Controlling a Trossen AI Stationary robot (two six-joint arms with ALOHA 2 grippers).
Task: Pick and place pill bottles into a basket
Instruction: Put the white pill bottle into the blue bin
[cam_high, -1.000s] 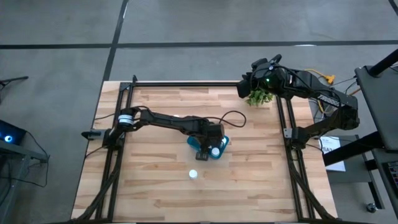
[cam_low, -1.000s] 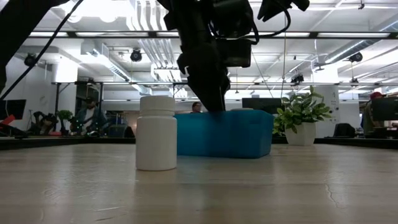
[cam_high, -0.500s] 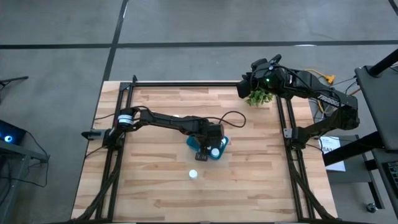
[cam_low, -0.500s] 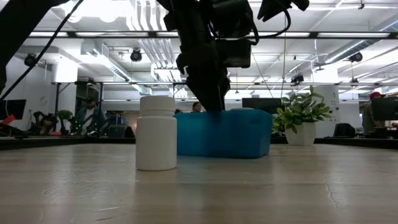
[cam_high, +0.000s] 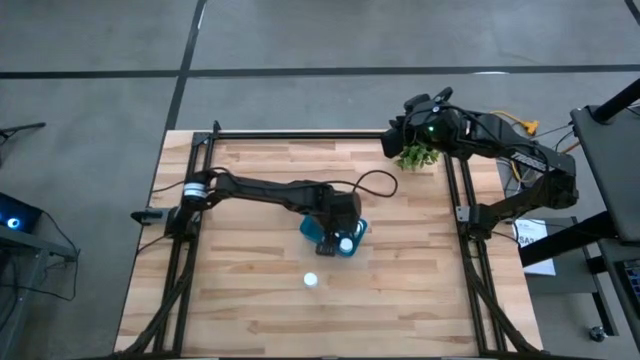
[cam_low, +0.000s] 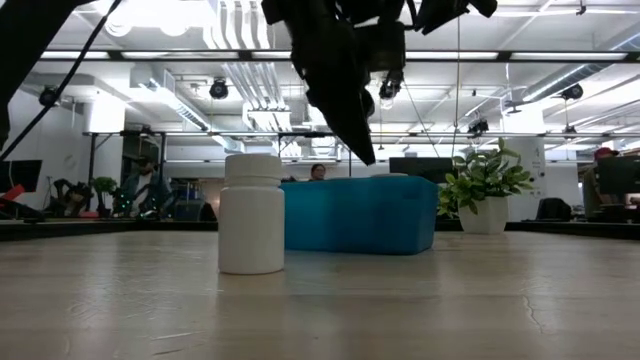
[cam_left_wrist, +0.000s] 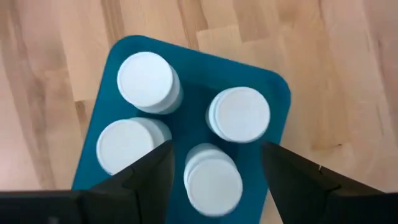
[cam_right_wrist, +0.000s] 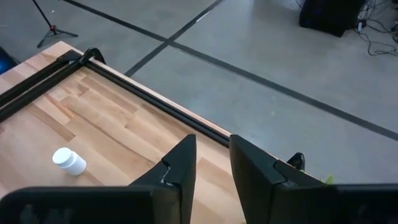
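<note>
**Four bottles in the basket, one loose on the table**

A lone pill bottle (cam_high: 311, 280) stands upright on the table (cam_high: 240, 310), near the basket's front side. The left gripper (cam_high: 334, 236) hangs above the teal basket (cam_left_wrist: 273, 99), fingers spread and empty. Inside the basket stand four white-capped pill bottles (cam_left_wrist: 148, 81). The right gripper (cam_high: 408, 125) waits at the far right corner by the potted plant (cam_high: 418, 156), fingers narrowly apart, holding nothing.
</note>
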